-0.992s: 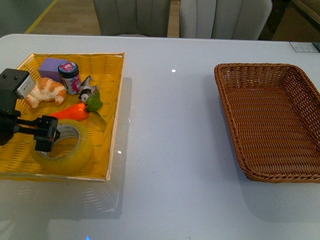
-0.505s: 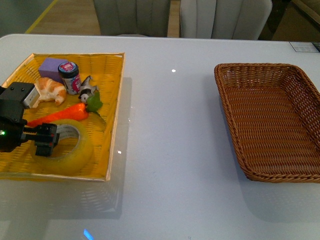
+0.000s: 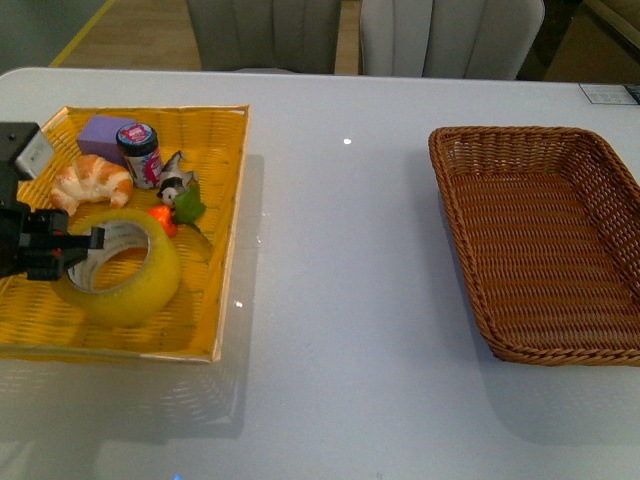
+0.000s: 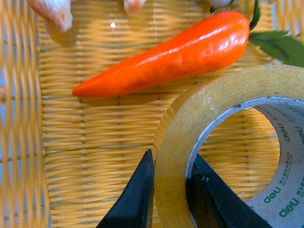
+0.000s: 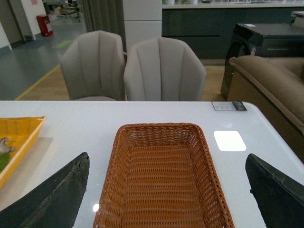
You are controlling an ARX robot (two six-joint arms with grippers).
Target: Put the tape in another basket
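This looks like an open-plan office lounge or showroom rather than a home. A broad white table fills the front view. Two grey padded tub chairs are drawn up along the top edge of that frame. A yellow floor line runs across wood flooring at its upper left. The right wrist view looks past the chairs to a long run of dark cabinets under a pale counter, a white column and a brown sofa. Beyond them lie a wide grey polished floor and a red object by a far wall, too small to identify.
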